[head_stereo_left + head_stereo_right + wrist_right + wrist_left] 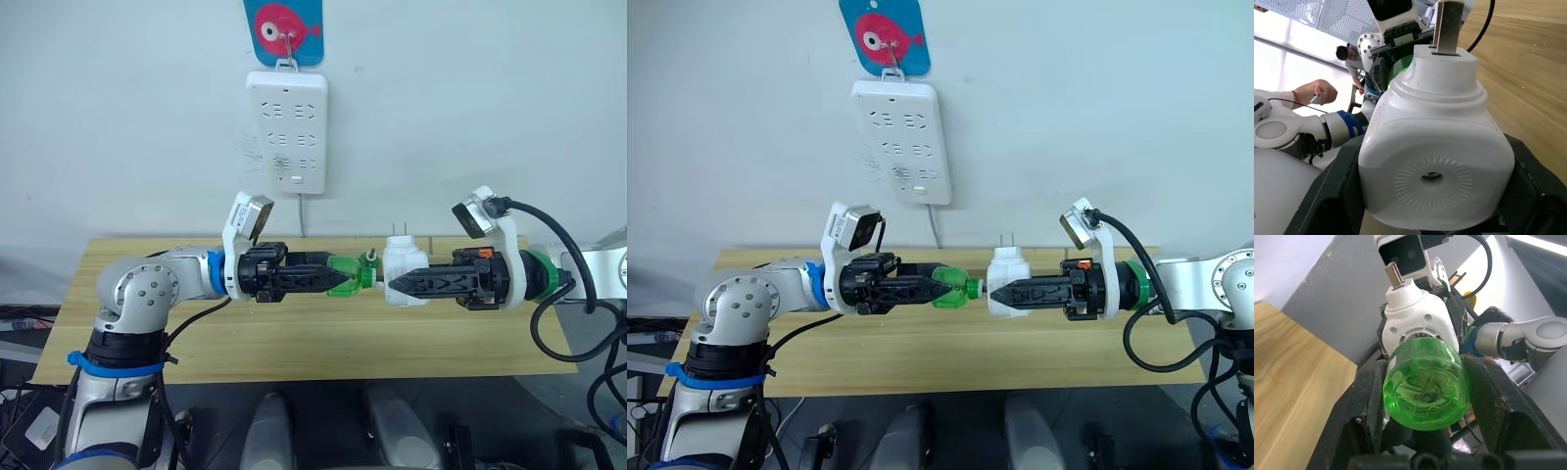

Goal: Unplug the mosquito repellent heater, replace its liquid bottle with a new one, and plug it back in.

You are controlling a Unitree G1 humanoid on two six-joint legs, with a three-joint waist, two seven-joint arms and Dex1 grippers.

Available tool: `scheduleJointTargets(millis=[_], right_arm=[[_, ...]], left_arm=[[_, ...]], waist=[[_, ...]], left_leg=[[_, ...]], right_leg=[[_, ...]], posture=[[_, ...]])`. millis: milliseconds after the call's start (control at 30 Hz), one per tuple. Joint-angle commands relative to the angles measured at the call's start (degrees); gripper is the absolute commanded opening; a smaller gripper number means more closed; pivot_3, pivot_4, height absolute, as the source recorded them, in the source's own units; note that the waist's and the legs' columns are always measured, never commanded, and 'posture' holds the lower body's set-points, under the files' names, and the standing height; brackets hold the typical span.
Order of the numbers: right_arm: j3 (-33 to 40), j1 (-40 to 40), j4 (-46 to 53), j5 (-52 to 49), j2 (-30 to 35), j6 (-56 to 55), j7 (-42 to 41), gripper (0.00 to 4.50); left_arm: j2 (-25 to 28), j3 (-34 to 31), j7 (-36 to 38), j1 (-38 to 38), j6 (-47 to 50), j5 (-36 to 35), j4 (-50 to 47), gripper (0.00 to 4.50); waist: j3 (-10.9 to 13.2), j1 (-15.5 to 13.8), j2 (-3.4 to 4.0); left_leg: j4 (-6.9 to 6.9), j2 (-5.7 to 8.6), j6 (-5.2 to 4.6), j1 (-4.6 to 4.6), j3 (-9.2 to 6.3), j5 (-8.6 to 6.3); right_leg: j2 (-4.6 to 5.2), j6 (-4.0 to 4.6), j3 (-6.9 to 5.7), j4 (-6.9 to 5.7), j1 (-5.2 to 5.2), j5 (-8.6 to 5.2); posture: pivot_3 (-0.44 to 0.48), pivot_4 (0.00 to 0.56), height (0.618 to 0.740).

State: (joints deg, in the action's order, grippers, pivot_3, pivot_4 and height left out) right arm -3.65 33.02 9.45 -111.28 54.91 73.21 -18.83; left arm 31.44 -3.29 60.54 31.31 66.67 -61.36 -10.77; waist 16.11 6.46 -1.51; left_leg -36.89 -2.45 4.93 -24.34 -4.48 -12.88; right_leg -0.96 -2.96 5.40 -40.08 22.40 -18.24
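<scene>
The white mosquito repellent heater (401, 264) hangs above the wooden table (294, 338), its metal prongs (399, 231) pointing up. My right gripper (394, 285) is shut on it from the right; in the right wrist view the heater (1435, 161) sits between the black fingers (1327, 196). A green liquid bottle (345, 275) is held level by my left gripper (333, 277), which is shut on it. The bottle's neck meets the heater's left side. In the left wrist view the bottle's base (1426, 387) faces the camera, with the heater (1418, 318) right behind it.
A long white power strip (286, 131) hangs on the wall above the table, under a blue tag with a pink fish (284, 29), its cord running down behind the table. In the right wrist view a person (1349, 61) stands in the background.
</scene>
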Motion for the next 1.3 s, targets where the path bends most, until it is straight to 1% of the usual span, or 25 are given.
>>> scheduleJointTargets(millis=[33,233,433,733,933,1067,1300], right_arm=[[-0.52,0.90,2.28,-1.72,-1.57,-0.45,-1.82,3.07],[-0.45,1.30,1.42,-1.72,-2.33,-0.33,-1.60,3.07],[-0.68,1.05,2.34,-1.72,-2.47,0.11,-3.06,3.07],[-0.69,1.47,1.29,-1.72,-1.38,0.60,-2.96,3.07],[-0.91,1.49,0.40,-1.72,-1.44,0.83,-2.12,3.07],[-0.92,1.38,-0.26,-1.72,-1.45,0.88,-1.53,3.07],[-0.85,1.65,-1.14,-1.72,-1.35,1.30,-1.67,3.07]], left_arm=[[-1.23,2.14,0.16,-0.06,-1.52,-0.03,-3.03,2.25],[-1.80,2.17,-0.02,-0.04,-1.46,-0.40,-3.21,2.25],[-3.16,2.23,-1.30,0.13,-3.46,1.22,-2.67,2.25],[-0.65,3.49,1.93,-0.23,-2.79,1.46,-3.55,2.25],[-1.72,2.65,0.83,0.43,-1.66,-0.35,-3.47,2.25],[-1.46,2.44,0.93,0.17,-0.95,-1.29,-4.17,2.25],[-1.07,2.98,1.62,-0.51,-1.76,-0.35,-5.04,2.25]], waist=[[0.00,0.00,0.00],[0.00,0.00,0.00],[0.00,-0.03,0.00],[0.00,-0.04,0.00],[0.00,-0.04,0.00],[0.00,-0.04,0.00],[0.00,-0.05,0.00]], left_leg=[[0.00,0.00,0.00,0.00,0.00,0.00],[0.00,0.00,-0.01,-0.01,0.00,0.00],[0.00,0.00,-0.02,-0.02,0.00,-0.01],[0.00,0.00,-0.02,-0.03,-0.01,-0.01],[0.00,0.00,-0.03,-0.03,-0.01,-0.02],[0.00,0.00,-0.03,-0.03,-0.01,-0.02],[0.00,0.00,-0.03,-0.03,-0.01,-0.02]], right_leg=[[0.00,0.00,0.00,0.00,0.00,0.00],[0.00,0.00,0.00,0.01,0.00,0.00],[0.00,0.00,-0.01,0.03,0.00,0.00],[0.00,0.00,-0.01,0.04,0.00,0.00],[0.00,0.00,-0.02,0.05,0.00,0.00],[0.00,0.00,-0.02,0.05,0.00,0.00],[0.00,0.00,-0.02,0.05,0.00,0.00]], posture=[[-0.177,0.239,0.729],[-0.176,0.239,0.729],[-0.176,0.239,0.729],[-0.174,0.241,0.729],[-0.171,0.241,0.729],[-0.171,0.241,0.729],[-0.171,0.240,0.729]])
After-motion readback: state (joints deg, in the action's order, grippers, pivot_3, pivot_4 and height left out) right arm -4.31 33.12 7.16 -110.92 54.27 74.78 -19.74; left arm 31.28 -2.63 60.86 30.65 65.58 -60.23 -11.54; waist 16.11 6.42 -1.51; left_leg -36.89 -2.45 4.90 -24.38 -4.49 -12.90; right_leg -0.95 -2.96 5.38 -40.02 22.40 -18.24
